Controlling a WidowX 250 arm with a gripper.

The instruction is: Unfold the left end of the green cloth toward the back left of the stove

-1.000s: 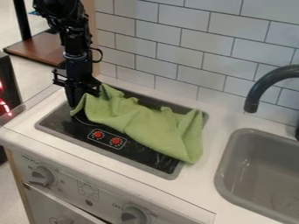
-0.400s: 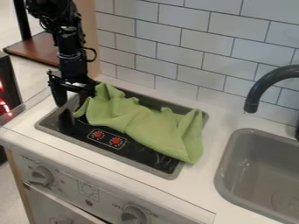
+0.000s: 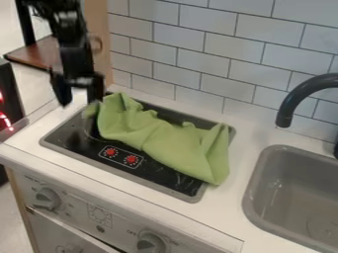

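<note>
Green cloth lies bunched across the black cooktop, overhanging its right edge onto the white counter. From my remote station, I see 2 red dial marks beside it. Gripper status: 2 fingers spread, 1 near the cloth's upper-left end.

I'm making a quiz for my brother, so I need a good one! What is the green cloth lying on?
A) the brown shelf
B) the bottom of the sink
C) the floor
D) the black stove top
D: the green cloth lies crumpled across the black stove top, outside the grey sink.
</note>
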